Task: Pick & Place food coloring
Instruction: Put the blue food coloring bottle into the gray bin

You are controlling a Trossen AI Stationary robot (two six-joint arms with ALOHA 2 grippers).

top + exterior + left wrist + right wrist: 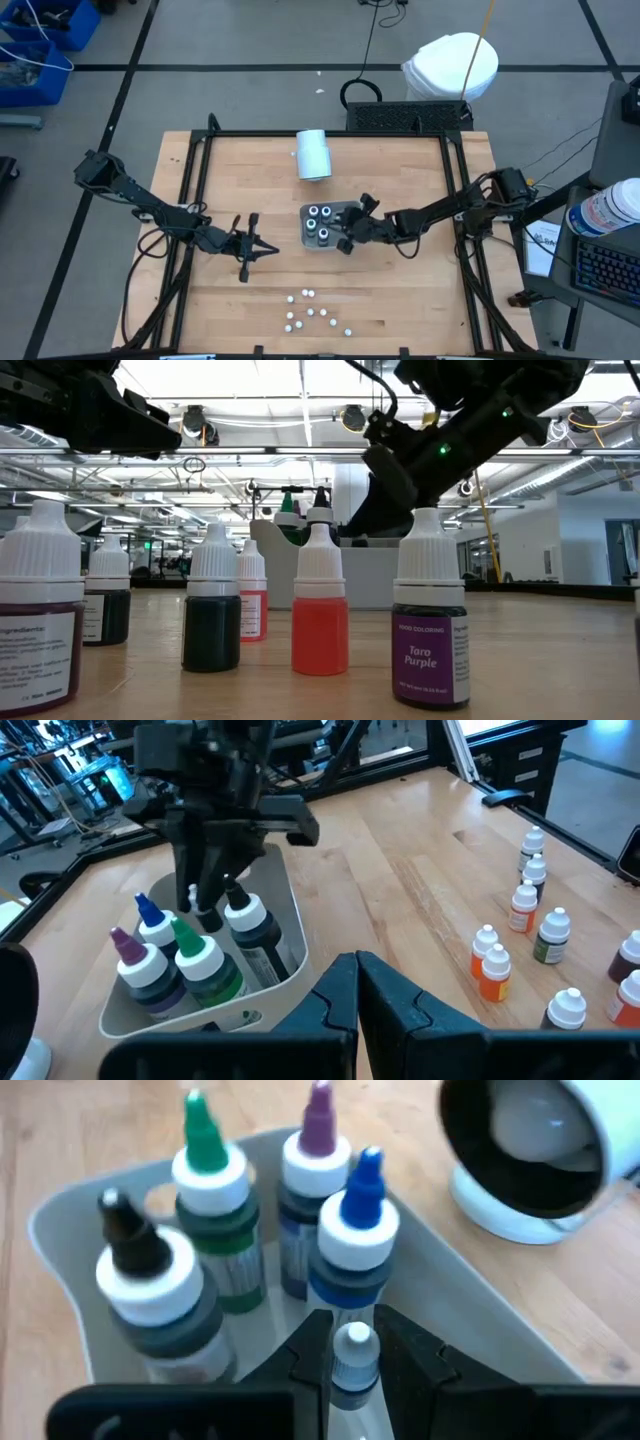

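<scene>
A grey tray point(304, 228) at mid-table holds four dark bottles with white collars and black, green, purple and blue tips point(215, 1190). My right gripper point(350, 1330) reaches in over the tray's right side, shut on a tiny white-capped food coloring bottle point(353, 1352). Several small food coloring bottles point(312, 312) stand upright on the wood near the table's front edge. My left gripper point(272, 250) waits shut, left of the tray, touching nothing. My right gripper pinches the tiny bottle between its two fingers, one on each side just below the white cap point(354, 1342). The fingers point(205, 905) slant down into the tray from the table's right. The bottle stands cap up; whether its base touches the tray floor is hidden.
A white cylinder point(313, 155) lies on its side behind the tray. The black frame rails point(455, 190) run along the table's sides and back. Bare wood lies between the tray and the loose bottles point(530, 920).
</scene>
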